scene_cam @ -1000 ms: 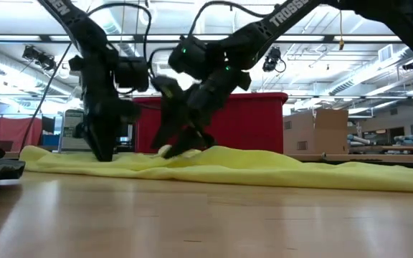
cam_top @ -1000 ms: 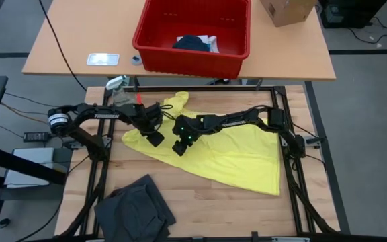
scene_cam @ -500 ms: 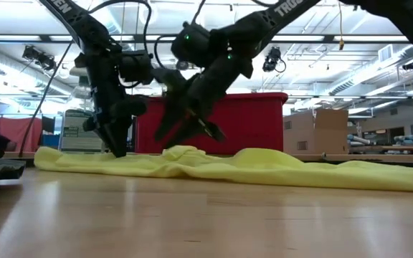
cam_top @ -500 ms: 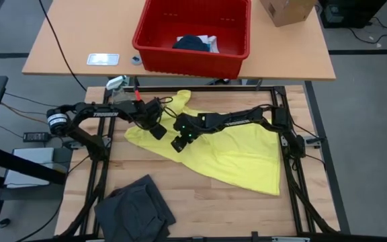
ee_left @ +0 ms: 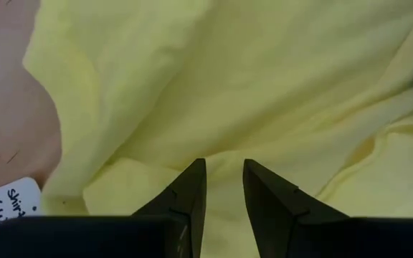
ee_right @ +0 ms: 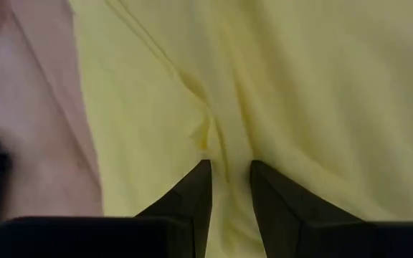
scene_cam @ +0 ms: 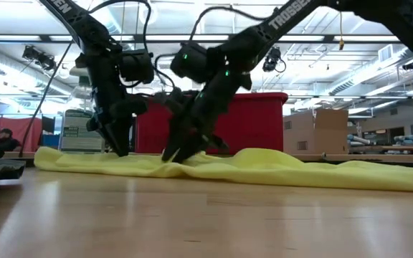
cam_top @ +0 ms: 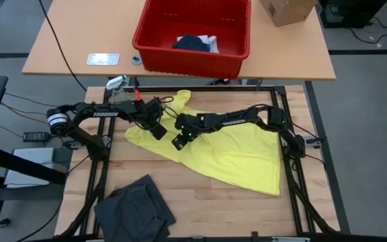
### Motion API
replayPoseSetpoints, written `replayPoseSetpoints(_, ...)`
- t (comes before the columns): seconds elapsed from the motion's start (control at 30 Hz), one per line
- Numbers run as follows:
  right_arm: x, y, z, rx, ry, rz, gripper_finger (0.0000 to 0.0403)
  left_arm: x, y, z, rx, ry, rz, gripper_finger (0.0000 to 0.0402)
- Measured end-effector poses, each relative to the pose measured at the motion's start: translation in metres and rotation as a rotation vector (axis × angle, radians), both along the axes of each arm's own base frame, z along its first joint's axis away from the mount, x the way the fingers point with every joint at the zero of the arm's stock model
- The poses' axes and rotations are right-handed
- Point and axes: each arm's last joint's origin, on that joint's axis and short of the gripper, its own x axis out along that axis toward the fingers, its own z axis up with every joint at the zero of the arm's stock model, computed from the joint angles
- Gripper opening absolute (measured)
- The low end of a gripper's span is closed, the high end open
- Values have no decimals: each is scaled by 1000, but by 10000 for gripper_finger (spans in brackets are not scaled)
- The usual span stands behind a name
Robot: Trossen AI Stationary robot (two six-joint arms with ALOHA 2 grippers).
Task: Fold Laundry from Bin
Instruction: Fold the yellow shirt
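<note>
- Nearest you on the work table (cam_top: 200,208), a dark grey garment (cam_top: 134,210) is lying crumpled at the front left corner, well apart from both arms.
- Across the middle of that table, the yellow garment (cam_top: 237,158) is lying spread out, its widest part reaching toward the right front and a narrow piece pointing back toward the bin.
- On the garment's left part, your right gripper (cam_top: 178,142) is pressing down, its fingers (ee_right: 196,201) part open over the yellow cloth.
- Just beside it, to the left, your left gripper (cam_top: 158,131) is standing tip-down on the yellow cloth near its left edge, its fingers (ee_left: 188,197) also part open; a white tag (ee_left: 9,204) with handwriting is showing at that edge.
- Farther back, on the separate tan table (cam_top: 79,40), the red bin (cam_top: 193,35) is sitting, with a dark blue and white garment (cam_top: 195,43) lying inside it.
- Left of the bin, a small pale flat object (cam_top: 103,59) is resting on that table, and a cardboard box (cam_top: 286,10) is sitting at its far right.
</note>
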Motion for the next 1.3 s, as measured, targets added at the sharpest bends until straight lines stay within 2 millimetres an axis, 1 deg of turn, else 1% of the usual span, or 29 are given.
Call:
replayPoseSetpoints(0.1, 2, 5, -2, 7, -10, -13, 105, -1, 0, 0, -5, 8, 0, 98)
replayPoseSetpoints(0.17, 4, 5, 2, -7, -35, -14, 105, -1, -1, 0, -6, 10, -1, 98)
replayPoseSetpoints(0.27, 4, 4, 1, -8, -34, -9, 100, -1, -1, 0, -7, 11, -1, 98)
replayPoseSetpoints(0.5, 4, 8, 2, 12, -34, 21, 50, -1, -1, -1, -8, 16, -5, 98)
replayPoseSetpoints(0.6, 6, 12, 9, 11, -58, 30, 47, -2, -1, -1, -11, 23, -5, 98)
replayPoseSetpoints(0.67, 8, 15, 12, 3, -78, 70, 55, -2, -1, -1, -11, 23, -5, 98)
replayPoseSetpoints(0.73, 9, 21, 12, -44, -90, 153, 72, -2, -1, -1, -12, 23, -6, 98)
replayPoseSetpoints(0.83, 9, 36, 9, -176, -75, 310, 113, -1, -3, -1, -75, -6, -33, 98)
replayPoseSetpoints(0.93, 9, 53, 8, -394, -46, 425, 151, -1, -5, -1, -100, -19, -47, 98)
replayPoseSetpoints(1.0, 13, 61, 8, -534, -64, 471, 164, -1, -5, -1, -100, -16, -58, 98)
replayPoseSetpoints(1.1, 17, 64, 10, -623, -90, 481, 166, -1, -5, -1, -101, -12, -59, 98)
replayPoseSetpoints(1.2, 18, 57, 7, -680, -58, 425, 157, -2, -5, -1, -105, -8, -52, 98)
replayPoseSetpoints(1.3, 18, 49, 4, -668, -52, 418, 145, -2, -5, -1, -107, -3, -56, 98)
